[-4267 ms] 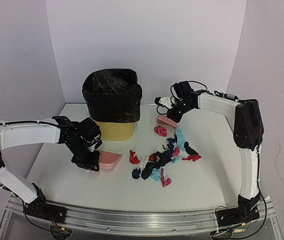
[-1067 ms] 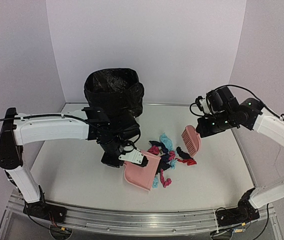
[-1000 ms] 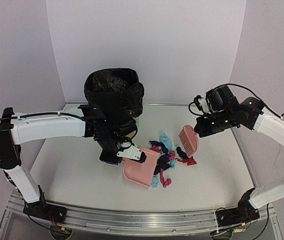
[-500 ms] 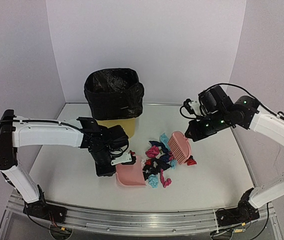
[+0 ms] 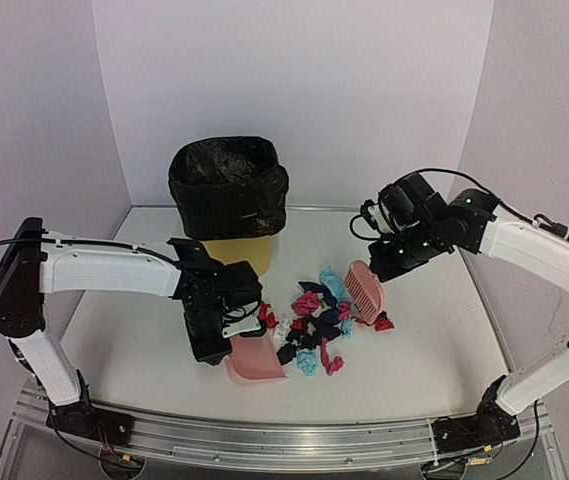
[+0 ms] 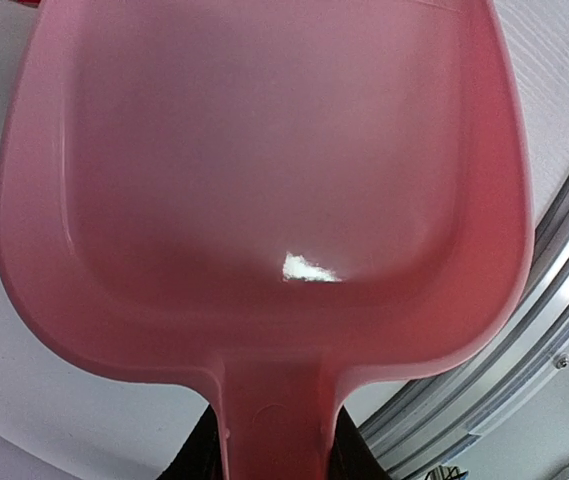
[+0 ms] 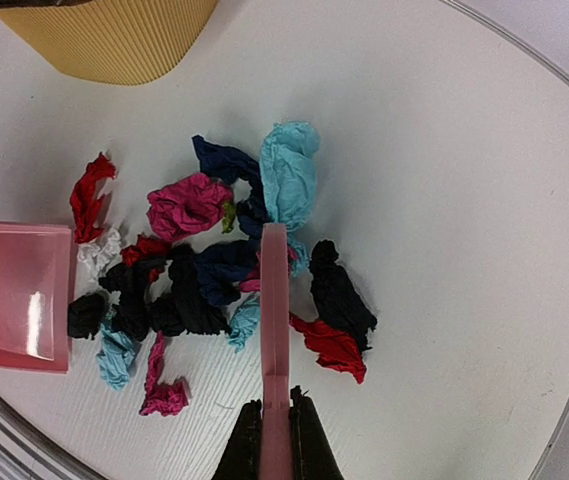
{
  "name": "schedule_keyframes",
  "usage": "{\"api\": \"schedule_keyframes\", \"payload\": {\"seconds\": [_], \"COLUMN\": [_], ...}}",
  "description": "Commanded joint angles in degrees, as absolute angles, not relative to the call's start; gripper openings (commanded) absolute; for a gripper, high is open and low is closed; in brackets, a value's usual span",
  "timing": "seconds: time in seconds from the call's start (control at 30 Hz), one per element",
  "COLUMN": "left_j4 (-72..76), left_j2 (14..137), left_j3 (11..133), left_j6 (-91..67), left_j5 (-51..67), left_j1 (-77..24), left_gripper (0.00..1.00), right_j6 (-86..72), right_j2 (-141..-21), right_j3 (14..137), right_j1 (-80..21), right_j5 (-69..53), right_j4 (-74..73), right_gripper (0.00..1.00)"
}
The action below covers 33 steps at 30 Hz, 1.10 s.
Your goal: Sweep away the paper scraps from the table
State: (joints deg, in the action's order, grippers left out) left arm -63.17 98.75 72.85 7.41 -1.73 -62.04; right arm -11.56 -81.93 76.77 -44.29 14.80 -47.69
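Brushing paper scraps (image 5: 316, 320) into the dustpan (image 5: 257, 358).
The left gripper (image 6: 274, 455) clamps its handle and the right gripper (image 7: 276, 440) pinches the brush (image 7: 275, 300); keep the lip flat, drag left.

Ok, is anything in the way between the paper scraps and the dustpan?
Mostly no: the dustpan has its open edge right beside the paper scraps, nothing between. But the brush stands inside the pile, so one black scrap and one red scrap sit on its far side, cut off from the pan.
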Motion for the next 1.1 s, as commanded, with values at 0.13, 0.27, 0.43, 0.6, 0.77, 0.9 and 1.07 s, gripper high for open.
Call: {"api": "schedule_keyframes", "payload": {"seconds": [0.13,0.27,0.43,0.6,0.77,0.9,1.07], "left_j4": [-69.0,-71.03,-75.44,-74.75,-72.45,-71.05,-70.29], "left_j2": [92.14,91.0,91.63,81.51,75.08,79.37,87.08], "left_j3": [80.63,83.12,81.8,71.28,62.74,63.33,64.36], "left_j6": [6.83,6.74,4.9,7.94,11.07,12.23,13.5], "left_j5": [-1.37,-2.69,-11.0,-10.64,-8.11,-7.31,-6.63], "left_j1": [-61.75,-61.7,-58.81,-55.94,-54.15,-54.19,-54.49], "left_gripper": [0.0,0.0,0.0,0.0,0.0,0.0,0.0], "right_j6": [-12.11,-12.46,-13.35,-12.78,-12.01,-11.58,-11.18], "right_j2": [-83.42,-83.71,-83.37,-83.15,-83.82,-83.32,-82.5], "right_j3": [76.52,75.4,73.97,73.44,74.12,74.78,76.25], "right_j1": [-44.39,-44.39,-44.4,-44.37,-44.38,-44.34,-44.34], "right_j5": [19.62,19.54,19.8,19.94,19.93,20.59,22.96], "right_j4": [-47.42,-47.27,-47.03,-46.98,-46.88,-46.86,-46.56], "right_gripper": [0.0,0.0,0.0,0.0,0.0,0.0,0.0]}}
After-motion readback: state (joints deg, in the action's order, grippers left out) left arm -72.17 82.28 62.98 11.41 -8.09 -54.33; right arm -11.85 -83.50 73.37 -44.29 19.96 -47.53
